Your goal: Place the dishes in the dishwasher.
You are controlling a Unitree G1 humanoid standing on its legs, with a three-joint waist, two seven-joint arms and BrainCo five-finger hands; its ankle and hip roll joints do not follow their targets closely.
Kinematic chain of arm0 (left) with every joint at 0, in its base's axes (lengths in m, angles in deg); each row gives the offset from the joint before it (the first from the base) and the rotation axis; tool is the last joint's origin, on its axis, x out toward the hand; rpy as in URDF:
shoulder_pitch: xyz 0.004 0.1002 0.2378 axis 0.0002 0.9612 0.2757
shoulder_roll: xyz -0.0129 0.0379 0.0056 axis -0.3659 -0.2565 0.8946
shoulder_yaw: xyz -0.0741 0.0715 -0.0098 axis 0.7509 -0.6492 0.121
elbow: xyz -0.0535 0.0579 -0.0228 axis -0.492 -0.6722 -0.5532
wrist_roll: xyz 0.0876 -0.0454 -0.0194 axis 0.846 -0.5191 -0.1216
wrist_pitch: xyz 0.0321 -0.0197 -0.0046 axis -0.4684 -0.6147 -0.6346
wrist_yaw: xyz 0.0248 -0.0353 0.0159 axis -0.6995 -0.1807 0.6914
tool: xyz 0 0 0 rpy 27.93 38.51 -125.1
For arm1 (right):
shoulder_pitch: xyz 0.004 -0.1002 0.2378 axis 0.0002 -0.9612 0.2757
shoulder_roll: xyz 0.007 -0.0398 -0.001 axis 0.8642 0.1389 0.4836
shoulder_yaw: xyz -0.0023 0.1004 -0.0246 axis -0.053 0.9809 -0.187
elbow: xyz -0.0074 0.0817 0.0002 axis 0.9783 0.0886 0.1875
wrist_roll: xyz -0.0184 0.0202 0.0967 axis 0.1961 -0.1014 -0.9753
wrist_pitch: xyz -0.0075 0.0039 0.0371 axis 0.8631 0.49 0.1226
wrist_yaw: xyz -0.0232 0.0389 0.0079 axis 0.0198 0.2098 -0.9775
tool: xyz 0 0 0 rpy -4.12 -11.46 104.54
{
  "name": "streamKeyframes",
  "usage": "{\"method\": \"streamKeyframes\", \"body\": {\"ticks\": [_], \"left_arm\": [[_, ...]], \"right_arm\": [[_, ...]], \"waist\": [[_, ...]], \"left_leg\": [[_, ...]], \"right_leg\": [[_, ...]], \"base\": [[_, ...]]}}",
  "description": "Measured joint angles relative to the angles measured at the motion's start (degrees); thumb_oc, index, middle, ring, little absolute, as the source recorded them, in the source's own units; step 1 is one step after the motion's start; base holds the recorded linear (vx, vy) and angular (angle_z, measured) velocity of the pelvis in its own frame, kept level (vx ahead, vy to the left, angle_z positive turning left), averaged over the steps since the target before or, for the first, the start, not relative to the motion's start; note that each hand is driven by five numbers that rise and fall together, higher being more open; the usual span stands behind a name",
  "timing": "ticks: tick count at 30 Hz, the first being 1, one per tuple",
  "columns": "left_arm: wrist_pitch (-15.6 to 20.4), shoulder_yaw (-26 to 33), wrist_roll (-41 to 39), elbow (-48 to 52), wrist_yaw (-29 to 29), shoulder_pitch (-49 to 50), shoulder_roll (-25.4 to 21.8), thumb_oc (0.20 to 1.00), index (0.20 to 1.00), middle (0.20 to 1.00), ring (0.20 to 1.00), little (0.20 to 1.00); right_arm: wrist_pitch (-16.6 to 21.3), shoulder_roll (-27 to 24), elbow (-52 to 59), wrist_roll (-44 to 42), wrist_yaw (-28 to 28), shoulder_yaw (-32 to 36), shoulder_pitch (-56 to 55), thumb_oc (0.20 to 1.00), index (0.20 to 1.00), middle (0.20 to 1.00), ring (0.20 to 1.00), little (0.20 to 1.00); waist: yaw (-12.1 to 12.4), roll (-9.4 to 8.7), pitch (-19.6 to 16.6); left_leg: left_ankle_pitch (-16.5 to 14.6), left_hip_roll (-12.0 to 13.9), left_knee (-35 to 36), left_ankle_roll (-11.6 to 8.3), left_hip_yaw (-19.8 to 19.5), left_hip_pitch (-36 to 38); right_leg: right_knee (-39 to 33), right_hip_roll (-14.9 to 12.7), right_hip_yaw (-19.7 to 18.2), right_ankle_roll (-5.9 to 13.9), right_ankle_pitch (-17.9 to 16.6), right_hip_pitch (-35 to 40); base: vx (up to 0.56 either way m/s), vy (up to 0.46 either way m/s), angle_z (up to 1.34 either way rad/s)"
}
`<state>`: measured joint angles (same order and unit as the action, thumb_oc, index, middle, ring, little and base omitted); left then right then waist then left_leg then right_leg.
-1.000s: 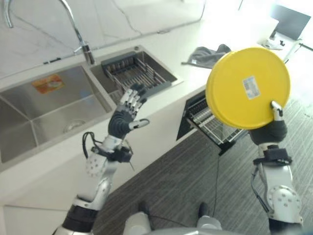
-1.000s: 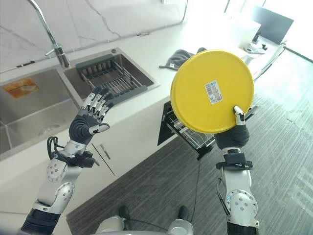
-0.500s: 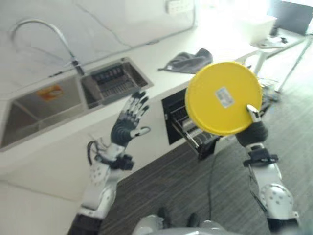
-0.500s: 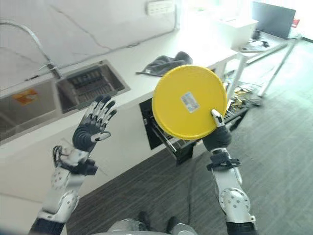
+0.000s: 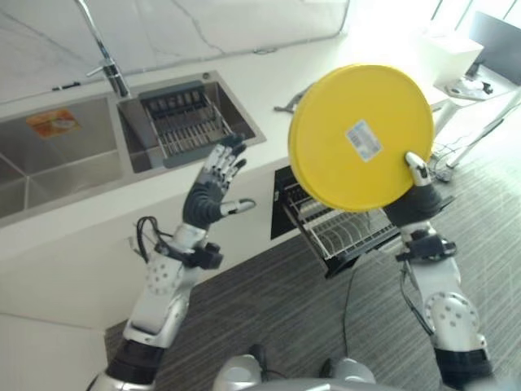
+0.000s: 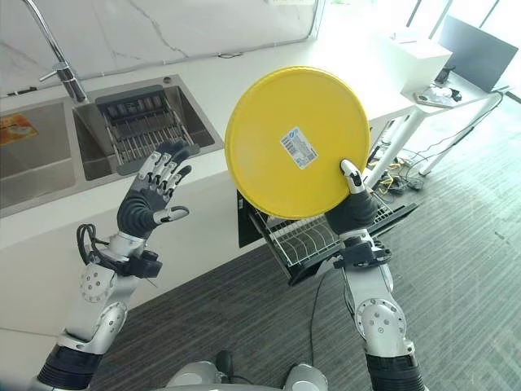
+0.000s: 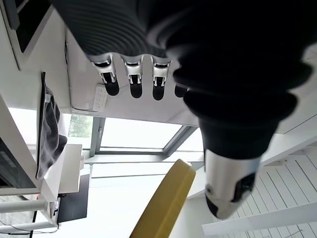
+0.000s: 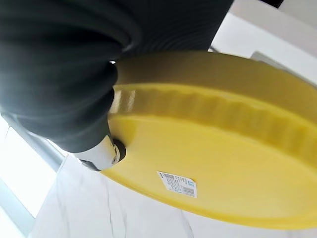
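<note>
A large round yellow plate (image 5: 358,138) is held up on edge, its underside with a white label facing me. My right hand (image 5: 413,202) is shut on its lower right rim, thumb (image 8: 101,153) pressed on the underside. Below the plate the dishwasher's wire rack (image 5: 346,230) is pulled out from under the counter. My left hand (image 5: 209,195) is raised over the counter's front edge with fingers spread, holding nothing; its wrist view catches the plate's yellow rim (image 7: 163,206).
A double steel sink (image 5: 57,163) with a tap (image 5: 110,69) is set in the white counter; its right basin holds a wire drainer (image 5: 183,126). A grey cloth (image 6: 277,61) lies behind the plate. Grey plank floor (image 6: 456,269) extends to the right, with a table beyond.
The camera has swung, shifting the whole scene. The plate stays held up in my right hand, and my left hand stays raised and spread.
</note>
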<state>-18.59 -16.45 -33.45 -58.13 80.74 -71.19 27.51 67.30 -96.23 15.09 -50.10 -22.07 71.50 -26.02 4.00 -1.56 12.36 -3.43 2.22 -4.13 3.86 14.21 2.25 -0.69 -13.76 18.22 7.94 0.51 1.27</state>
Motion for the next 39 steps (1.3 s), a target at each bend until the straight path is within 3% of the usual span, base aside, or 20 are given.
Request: {"method": "streamKeyframes", "body": {"ticks": [4,5,6,7,9,12,14,15,17,18,20,23,26,27,31,32,34,36,38,39], "left_arm": [[0.0,0.0,0.0,0.0,-1.0,1.4,2.0,1.0,1.0,1.0,1.0,1.0],[0.0,1.0,0.0,0.2,-1.7,2.6,1.8,1.0,1.0,1.0,1.0,1.0],[0.1,2.1,0.0,0.6,-2.1,4.1,1.8,1.0,1.0,1.0,1.0,1.0],[0.4,2.8,0.0,1.3,-2.1,5.9,1.5,1.0,1.0,1.0,1.0,1.0],[0.3,2.5,0.0,1.8,-2.3,8.3,1.7,1.0,1.0,1.0,1.0,1.0],[0.3,2.0,-1.0,1.8,-1.5,8.7,1.9,1.0,1.0,1.0,1.0,1.0],[0.3,1.0,-1.2,1.6,-1.2,9.2,3.5,1.0,1.0,1.0,1.0,1.0],[0.3,0.9,-1.2,1.5,-1.2,9.6,3.8,1.0,1.0,1.0,1.0,1.0],[0.4,0.8,-1.2,1.5,-1.3,9.5,3.4,1.0,1.0,1.0,1.0,1.0],[0.4,0.5,-1.8,0.7,-2.0,9.2,3.6,1.0,1.0,1.0,1.0,1.0],[0.3,-0.3,-2.8,0.1,-2.9,8.4,2.9,1.0,1.0,1.0,1.0,1.0],[0.2,-1.1,-2.8,0.0,-3.4,5.4,2.9,1.0,1.0,1.0,1.0,1.0],[0.3,-1.2,-2.8,0.0,-2.6,3.7,3.1,1.0,1.0,1.0,1.0,1.0],[0.3,-1.1,-2.8,0.0,-2.0,3.3,3.1,1.0,1.0,1.0,1.0,1.0],[-0.3,-0.1,-2.8,0.0,-1.3,1.9,3.1,1.0,1.0,1.0,1.0,1.0],[-1.1,0.1,-2.8,0.1,-1.5,1.9,2.8,1.0,1.0,1.0,1.0,1.0],[-1.3,0.2,-2.4,-0.1,-2.0,1.7,1.4,1.0,1.0,1.0,1.0,1.0],[-1.3,0.9,-0.5,-0.2,-2.1,1.9,-0.6,1.0,1.0,1.0,1.0,1.0],[-1.3,1.8,-0.5,0.0,-1.7,1.3,-2.5,1.0,1.0,1.0,1.0,1.0],[-1.3,2.1,-0.2,0.0,-1.2,0.4,-3.4,1.0,1.0,1.0,1.0,1.0]], "right_arm": [[0.1,0.1,-1.1,0.0,0.3,0.2,-1.3,0.2,0.2,0.2,0.2,0.2],[0.2,0.4,-1.1,0.0,0.3,-0.1,-2.4,0.2,0.2,0.2,0.2,0.2],[0.2,0.5,-1.0,0.1,0.3,-0.2,-3.5,0.2,0.2,0.2,0.2,0.2],[0.2,0.3,-0.8,0.1,0.4,-0.2,-4.2,0.2,0.2,0.2,0.2,0.2],[0.9,-1.2,-1.4,0.1,1.6,0.0,-4.4,0.2,0.2,0.2,0.2,0.2],[1.5,-5.2,-2.7,0.3,2.8,0.0,-3.6,0.2,0.2,0.2,0.2,0.2],[1.7,-5.8,-2.9,1.4,2.9,-0.2,-3.3,0.2,0.2,0.2,0.2,0.2],[1.8,-6.0,-2.8,2.3,3.0,-0.3,-3.5,0.2,0.2,0.2,0.2,0.2],[2.7,-5.9,-2.7,4.5,3.1,0.0,-4.9,0.2,0.2,0.2,0.2,0.2],[3.7,-5.2,-2.8,6.3,3.3,0.1,-6.0,0.2,0.2,0.2,0.2,0.2],[5.9,-3.3,-2.7,11.0,4.2,-0.1,-6.7,0.2,0.2,0.2,0.2,0.2],[8.0,-3.6,-2.7,15.9,5.3,1.5,-6.5,0.2,0.2,0.2,0.2,0.2],[8.6,-4.2,-2.7,17.2,5.4,4.8,-6.6,0.2,0.2,0.2,0.2,0.2],[8.9,-4.5,-2.7,17.3,5.4,5.8,-6.7,0.2,0.2,0.2,0.2,0.2],[9.5,-3.8,-2.0,20.2,6.2,6.2,-7.5,0.2,0.2,0.2,0.2,0.2],[10.5,-2.4,-0.3,22.7,7.5,5.8,-7.7,0.2,0.2,0.2,0.2,0.2],[11.8,-1.2,1.3,23.8,8.2,5.4,-7.8,0.2,0.2,0.2,0.2,0.2],[13.4,-0.2,1.3,25.7,8.4,5.1,-8.5,0.2,0.2,0.2,0.2,0.2],[14.1,-0.4,1.2,27.9,8.4,4.9,-7.6,0.2,0.2,0.2,0.2,0.2],[14.9,-1.9,-0.3,29.8,8.3,4.9,-6.3,0.2,0.2,0.2,0.2,0.2]], "waist": [[-2.4,-0.71,-0.3],[-2.5,-1.9,-1.1],[-2.5,-3.08,-2.0],[-1.8,-3.42,-2.2],[-2.2,-0.06,-2.4],[-3.1,1.43,-2.9],[-2.9,1.33,-2.9],[-2.5,1.15,-2.9],[-2.0,0.2,-2.7],[-2.1,-0.05,-2.7],[-2.3,-0.12,-2.6],[-4.2,1.8,-2.2],[-5.1,3.2,-1.6],[-5.3,3.88,-1.1],[-4.9,0.14,-0.1],[-4.1,-0.92,0.5],[-3.7,-2.11,1.2],[-3.9,-2.8,1.4],[-3.5,-4.06,1.3],[-3.4,-4.85,0.9]], "left_leg": [[0.1,0.6,0.3,-3.8,-6.2,0.8],[0.3,0.8,0.8,-5.47,-7.8,1.0],[0.5,1.5,1.2,-7.01,-8.8,0.8],[1.1,3.3,1.2,-9.16,-9.3,0.6],[2.7,10.1,1.4,-11.47,-10.4,-0.3],[6.2,15.4,1.9,-11.62,-9.0,-0.3],[9.4,16.0,-0.3,-9.74,-9.0,-2.5],[11.6,15.9,-1.7,-8.28,-9.0,-4.3],[19.6,14.9,-2.7,-9.14,-8.7,-8.6],[19.6,13.4,-2.9,-8.92,-7.1,-9.4],[13.4,9.4,0.9,-9.93,0.6,-7.1],[12.5,10.2,9.4,-10.22,8.6,-2.1],[12.2,10.4,9.4,-9.8,5.1,0.7],[9.2,9.5,9.5,-10.04,4.8,1.6],[6.8,2.5,9.1,-6.58,5.4,2.3],[6.0,0.5,9.1,-4.92,5.2,2.3],[5.1,-0.2,8.9,-2.86,5.1,2.5],[4.3,0.8,7.7,-1.92,5.0,1.8],[4.3,0.6,7.9,-1.9,5.0,1.6],[4.3,0.4,7.8,-1.9,4.7,0.7]], "right_leg": [[-4.8,-0.9,-14.2,2.22,-10.2,1.2],[-4.8,-1.2,-15.3,2.29,-11.4,1.3],[-4.8,-0.7,-16.4,3.7,-8.9,1.8],[-4.4,1.0,-17.2,2.95,-5.6,2.5],[-4.3,8.3,-15.5,0.11,-5.3,2.4],[-4.3,14.2,-14.2,-4.01,-4.1,2.7],[-2.8,15.0,-13.1,-5.6,-3.4,1.9],[-1.3,15.0,-12.2,-6.95,-2.4,0.9],[-0.7,14.0,-8.7,-8.87,-1.5,-0.1],[-1.7,12.7,-4.9,-9.44,-1.9,0.9],[-3.8,10.7,-0.6,-8.73,-2.5,2.0],[-4.4,11.2,2.9,-6.93,-3.8,1.7],[-4.3,11.0,1.3,-5.63,-5.2,0.6],[-4.3,10.2,0.5,-4.92,-5.8,0.6],[-3.8,3.3,-0.3,-1.54,-8.2,0.5],[0.3,1.3,-0.5,-0.84,-8.4,-1.4],[7.6,-0.5,-1.1,-0.21,-8.9,-4.9],[17.8,-1.7,-5.6,1.68,-8.7,-11.2],[11.9,-1.7,-4.5,1.7,-7.7,-10.3],[0.7,-1.8,-4.7,3.1,-9.1,-7.2]], "base": [[0.21,-0.439,0.68],[0.18,-0.596,0.71],[0.12,-0.524,0.6],[0.11,-0.56,0.38],[0.11,-0.559,0.19],[0.1,-0.603,0.1],[0.04,-0.438,0.23],[0.0,-0.299,0.66],[0.02,-0.129,1.01],[0.04,0.042,1.23],[0.03,0.15,1.08],[0.09,0.298,0.91],[0.19,0.432,0.02],[0.17,0.351,-0.38],[0.14,0.337,0.0],[0.13,0.351,0.13],[0.11,0.153,0.09],[0.1,-0.168,0.18],[0.1,-0.389,0.21],[0.08,-0.445,0.19]]}}
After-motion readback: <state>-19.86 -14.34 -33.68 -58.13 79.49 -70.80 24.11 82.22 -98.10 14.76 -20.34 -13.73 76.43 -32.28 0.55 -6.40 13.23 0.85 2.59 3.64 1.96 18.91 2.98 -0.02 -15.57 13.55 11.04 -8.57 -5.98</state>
